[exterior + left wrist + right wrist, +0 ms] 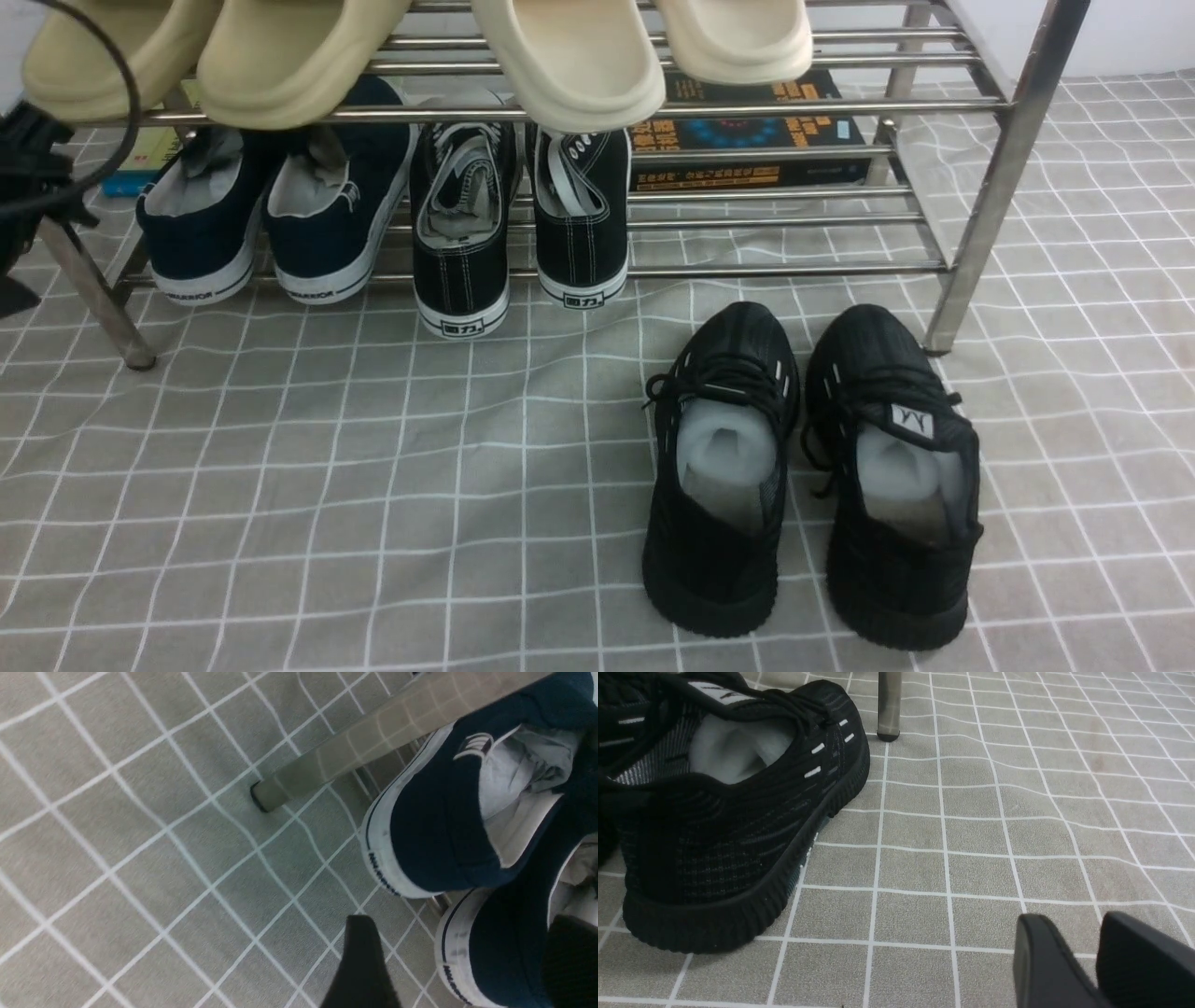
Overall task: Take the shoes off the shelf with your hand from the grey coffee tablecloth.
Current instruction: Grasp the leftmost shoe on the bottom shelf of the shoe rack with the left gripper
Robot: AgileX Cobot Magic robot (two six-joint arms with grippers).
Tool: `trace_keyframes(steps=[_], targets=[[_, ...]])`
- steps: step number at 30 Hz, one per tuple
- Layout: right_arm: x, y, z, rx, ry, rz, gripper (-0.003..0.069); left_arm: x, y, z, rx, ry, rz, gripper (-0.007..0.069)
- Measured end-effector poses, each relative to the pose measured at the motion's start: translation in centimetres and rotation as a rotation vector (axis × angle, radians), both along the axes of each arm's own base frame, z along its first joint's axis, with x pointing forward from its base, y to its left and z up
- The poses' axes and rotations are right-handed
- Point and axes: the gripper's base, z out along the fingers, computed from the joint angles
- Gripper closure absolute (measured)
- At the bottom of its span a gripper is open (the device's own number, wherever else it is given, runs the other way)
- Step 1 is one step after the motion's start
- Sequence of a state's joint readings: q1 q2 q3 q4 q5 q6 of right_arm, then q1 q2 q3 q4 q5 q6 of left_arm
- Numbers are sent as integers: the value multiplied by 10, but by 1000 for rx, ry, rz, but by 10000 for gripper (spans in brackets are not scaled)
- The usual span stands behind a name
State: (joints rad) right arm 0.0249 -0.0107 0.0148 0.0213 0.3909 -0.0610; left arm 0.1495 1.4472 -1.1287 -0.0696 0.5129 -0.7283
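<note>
My left end effector (461,924) hangs wide open, empty, by the shoes (434,830); I'd seat one finger (359,961) inside a heel before closing.

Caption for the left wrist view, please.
Open left gripper at the heels of the navy shoes resting on the shelf, its leg standing on the grey coffee tablecloth.
</note>
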Motion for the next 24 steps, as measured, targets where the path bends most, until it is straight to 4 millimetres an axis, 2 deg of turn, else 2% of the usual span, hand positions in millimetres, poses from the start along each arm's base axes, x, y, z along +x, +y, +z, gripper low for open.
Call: trace_keyframes(steps=[2,7,24], targets=[[0,0,0,0,0,0,453,20,-3,2,7,17,-32,104],[0,0,0,0,0,0,452,48,-3,-7,-1,63,-47,102],[0,0,0,0,0,0,433,78,-1,-47,-66,55,14,102]])
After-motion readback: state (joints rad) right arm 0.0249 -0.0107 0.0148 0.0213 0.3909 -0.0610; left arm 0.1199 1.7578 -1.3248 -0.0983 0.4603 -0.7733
